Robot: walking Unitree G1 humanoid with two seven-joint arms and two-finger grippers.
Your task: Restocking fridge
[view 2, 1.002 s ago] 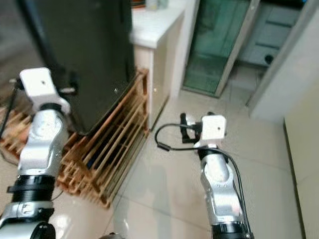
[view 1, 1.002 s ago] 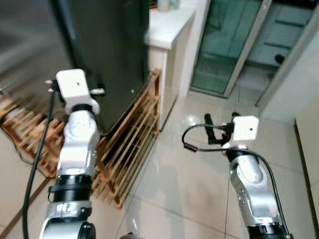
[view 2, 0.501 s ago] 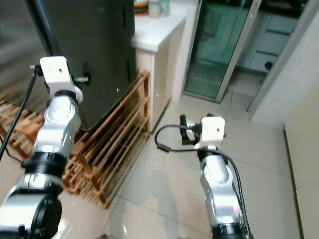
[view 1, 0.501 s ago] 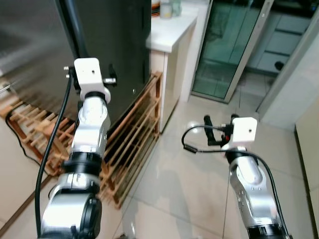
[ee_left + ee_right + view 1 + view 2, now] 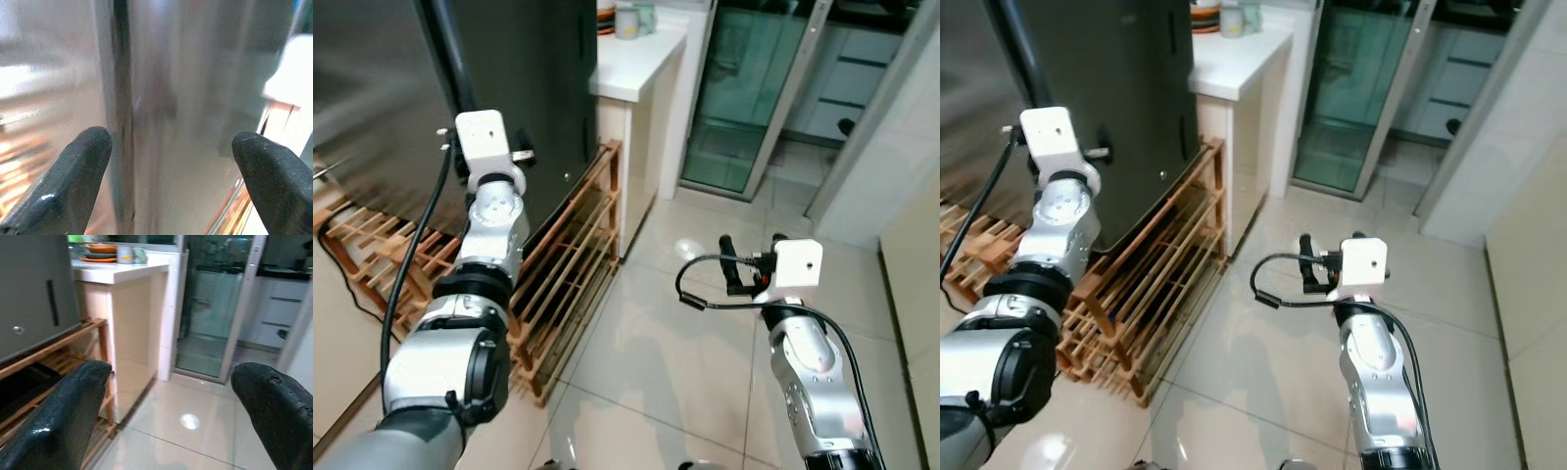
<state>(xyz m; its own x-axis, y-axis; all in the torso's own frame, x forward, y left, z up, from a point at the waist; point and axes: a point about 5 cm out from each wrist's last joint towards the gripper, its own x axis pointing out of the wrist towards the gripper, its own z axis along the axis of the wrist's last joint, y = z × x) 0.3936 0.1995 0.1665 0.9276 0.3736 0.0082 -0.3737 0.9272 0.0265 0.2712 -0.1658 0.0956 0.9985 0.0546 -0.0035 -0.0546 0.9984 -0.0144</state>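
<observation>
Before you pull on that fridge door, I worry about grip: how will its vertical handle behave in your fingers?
The fridge's handle looks like a rigid dark bar, so it probably won't flex. Its smooth, glossy finish may let the left gripper, open in front of it, slide along it. The door is tall and steel-faced, so likely heavy to swing.
</observation>
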